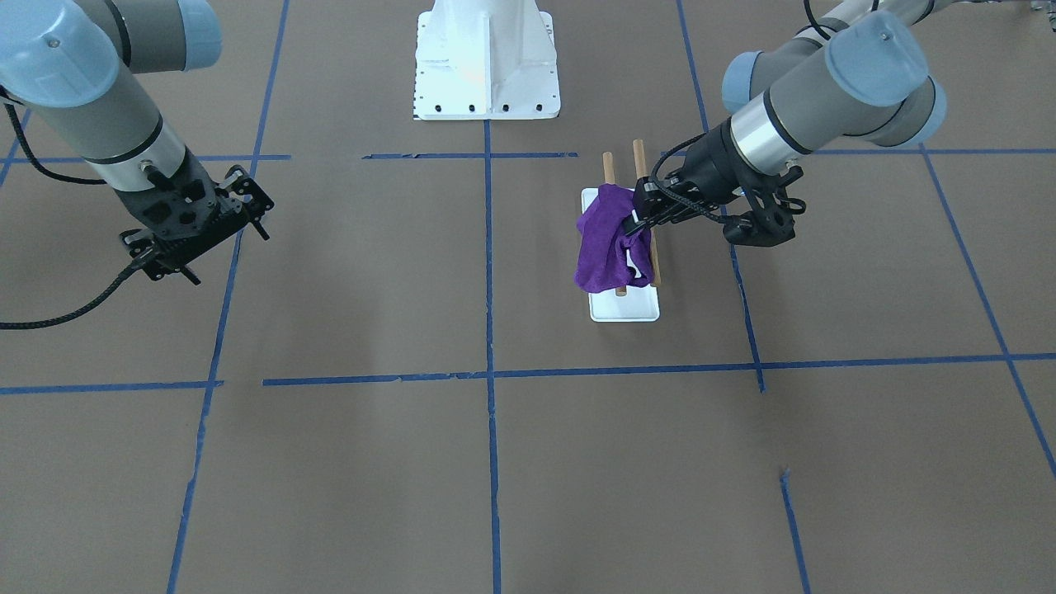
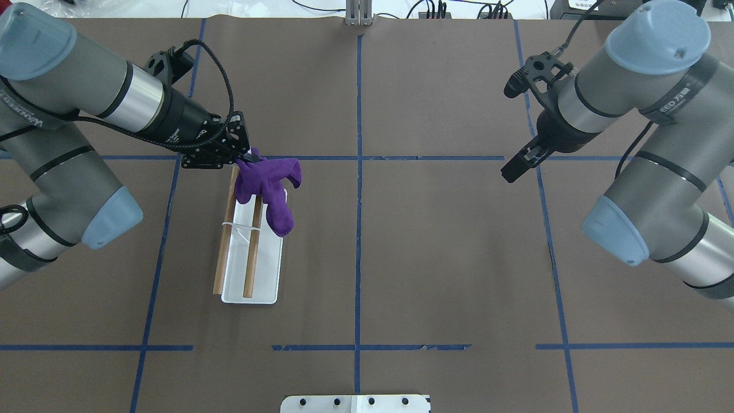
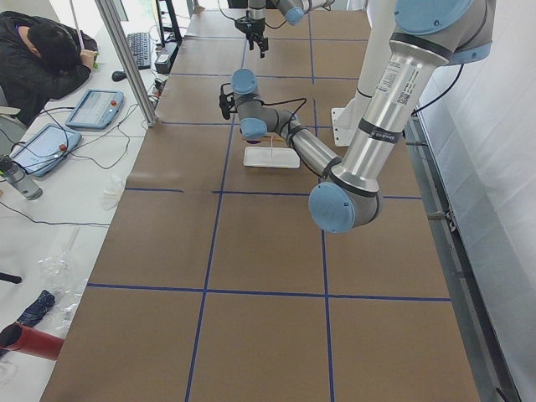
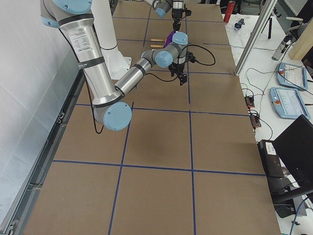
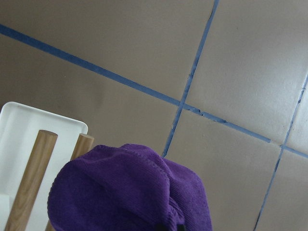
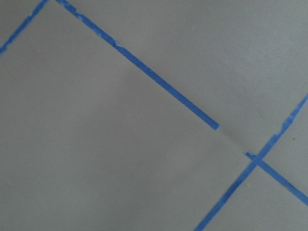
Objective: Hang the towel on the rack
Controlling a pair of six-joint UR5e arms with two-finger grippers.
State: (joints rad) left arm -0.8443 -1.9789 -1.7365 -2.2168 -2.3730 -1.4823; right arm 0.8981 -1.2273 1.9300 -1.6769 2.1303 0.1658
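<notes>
The brown worktop [image 2: 436,258], marked into squares by blue tape lines [image 2: 358,241], carries everything here, with the white robot pedestal [image 1: 487,66] at its robot-side edge. The left arm [image 2: 86,97] reaches in low from its own side, its forearm nearly level and the wrist pointing toward the middle of the worktop. The right arm [image 2: 648,74] is folded back over its own half, well apart from the rack, with its wrist angled down. The rack [image 2: 261,287] stands in the left half, its flat white base on the worktop and its two wooden rods [image 2: 249,269] running side by side above it, away from the robot. The purple towel [image 2: 269,183] is bunched over the far ends of those rods; it covers the inner rod there, and a fold hangs down on the side toward the worktop's middle. The left claw [image 2: 248,156] is pressed together on a gathered corner of the towel, just above the far end of the rods. The right claw [image 1: 227,254] hangs over bare worktop with its fingers spread, holding and touching nothing.
</notes>
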